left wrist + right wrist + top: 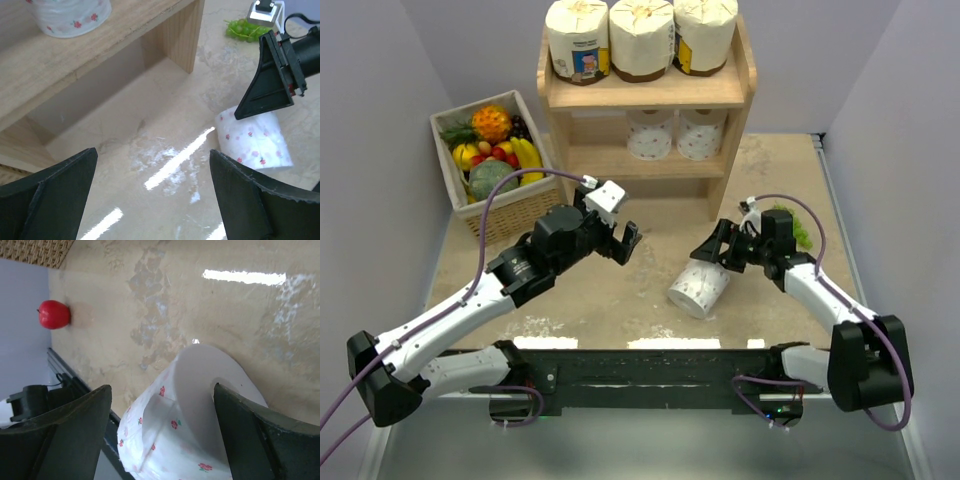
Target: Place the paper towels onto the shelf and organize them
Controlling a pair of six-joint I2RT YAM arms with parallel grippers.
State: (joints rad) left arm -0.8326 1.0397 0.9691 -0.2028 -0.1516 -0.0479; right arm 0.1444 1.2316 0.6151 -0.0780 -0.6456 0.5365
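Observation:
Three large cream rolls (642, 38) stand on the top board of the wooden shelf (730, 90). Two small white dotted rolls (650, 135) stand on its lower tier. A third small roll (700, 288) lies on its side on the table. My right gripper (712, 250) is open just behind this roll. In the right wrist view the roll (200, 390) lies between the spread fingers (65, 430), untouched. My left gripper (625, 245) is open and empty to the roll's left. In the left wrist view the roll (255, 140) lies ahead on the right, below the shelf (75, 55).
A wicker fruit basket (510, 215) stands left of the shelf. Green grapes (800, 228) lie by the right arm and show in the left wrist view (245, 30). A red apple (54, 314) lies on the table near the left edge.

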